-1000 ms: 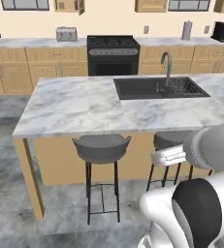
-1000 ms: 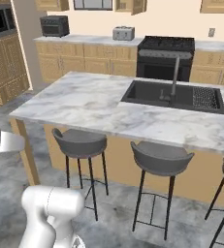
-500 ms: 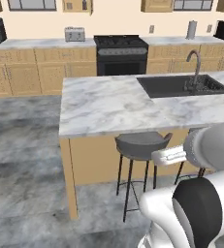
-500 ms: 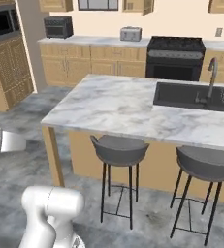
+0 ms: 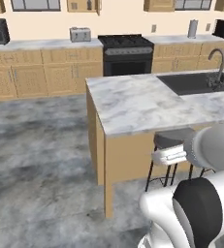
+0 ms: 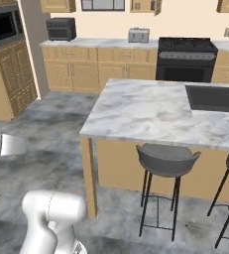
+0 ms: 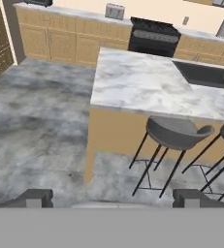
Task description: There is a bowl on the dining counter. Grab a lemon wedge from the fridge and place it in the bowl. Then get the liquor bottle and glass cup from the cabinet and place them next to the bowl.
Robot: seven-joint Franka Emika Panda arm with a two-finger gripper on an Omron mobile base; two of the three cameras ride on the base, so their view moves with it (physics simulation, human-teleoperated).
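the gripper [image 7: 113, 197] hung with its jaws spread wide and nothing between them, out over the grey floor, short of the dining counter [image 7: 147, 82]. a grey stool [image 7: 177, 133] stood tucked under the counter's near edge.

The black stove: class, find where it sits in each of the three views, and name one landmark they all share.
Left base view: black stove upper centre, against the back wall.
Right base view: upper right.
Hand view: top centre-right.
Shared landmark: silver toaster to its left.

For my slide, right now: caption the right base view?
Marbled dining counter with grey stool, black stove behind.
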